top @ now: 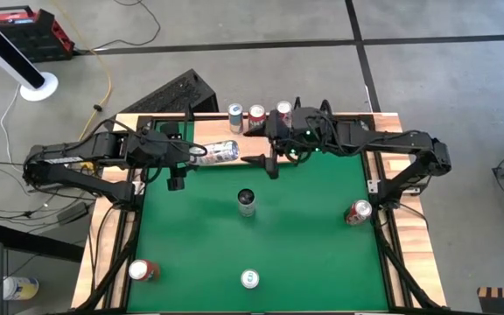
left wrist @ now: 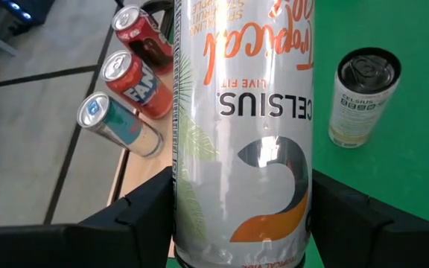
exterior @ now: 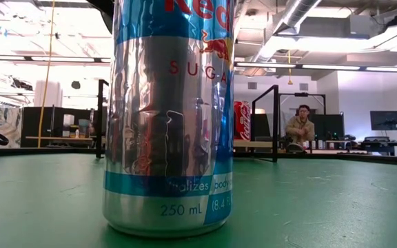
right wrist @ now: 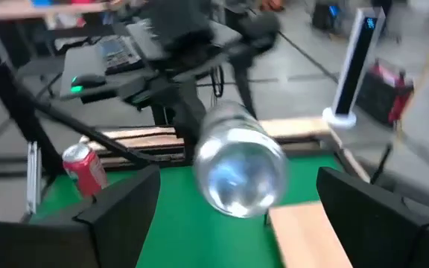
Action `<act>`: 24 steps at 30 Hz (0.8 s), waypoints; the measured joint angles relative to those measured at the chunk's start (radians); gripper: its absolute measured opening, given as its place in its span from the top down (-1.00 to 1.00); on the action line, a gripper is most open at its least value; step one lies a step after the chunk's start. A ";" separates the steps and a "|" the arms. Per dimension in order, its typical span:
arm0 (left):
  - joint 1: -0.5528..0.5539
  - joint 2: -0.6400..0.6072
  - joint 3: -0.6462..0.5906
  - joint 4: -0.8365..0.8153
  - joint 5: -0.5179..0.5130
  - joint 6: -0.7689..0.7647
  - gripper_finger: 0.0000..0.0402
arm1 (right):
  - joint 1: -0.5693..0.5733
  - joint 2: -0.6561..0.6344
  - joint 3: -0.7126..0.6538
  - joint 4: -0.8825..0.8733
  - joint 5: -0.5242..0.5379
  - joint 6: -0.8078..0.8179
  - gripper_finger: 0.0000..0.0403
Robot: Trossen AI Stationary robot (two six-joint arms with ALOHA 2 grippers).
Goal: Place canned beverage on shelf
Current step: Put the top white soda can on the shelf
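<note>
My left gripper [top: 201, 154] is shut on a silver Celsius can [top: 220, 152], which lies level above the table's far side. The can's bottom end [right wrist: 240, 167] points toward my right gripper [top: 272, 157]. That gripper is open and stands a little to the can's right, facing it, its fingers wide apart in the right wrist view. The light-wood shelf [top: 254, 160] lies along the mat's far edge, below both grippers. Three cans [top: 256, 115] stand upright in a row at its far side. My left gripper pinches the Celsius can by its two round sides [left wrist: 192, 223] between its two fingers [left wrist: 144, 216], near the can's top end. The fingers slant down from the table's left. The can is lifted clear and lies level, its bottom end toward the right.
On the green mat [top: 322, 262] stand a second Celsius can at the middle [top: 247, 202], a red can at the right [top: 359, 212], a red can at the near left [top: 143, 270] and a Red Bull can at the near edge [exterior: 167, 117]. A person sits far behind the table [exterior: 299, 127].
</note>
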 joint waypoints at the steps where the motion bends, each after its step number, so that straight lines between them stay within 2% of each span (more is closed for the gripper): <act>1: 0.000 0.001 0.000 0.000 0.000 0.000 -0.16 | 0.009 0.000 0.000 0.007 0.000 -0.050 -0.92; 4: 0.000 0.006 0.000 0.000 0.002 -0.001 -0.16 | 0.032 0.000 0.000 0.017 0.008 -0.144 -0.92; 11: 0.000 0.029 0.000 0.015 0.024 -0.010 -0.16 | 0.018 0.000 0.000 0.020 0.013 -0.149 -0.92; 24: 0.000 0.057 0.000 0.043 0.028 -0.008 -0.16 | 0.019 0.098 0.001 0.025 0.012 -0.184 -0.92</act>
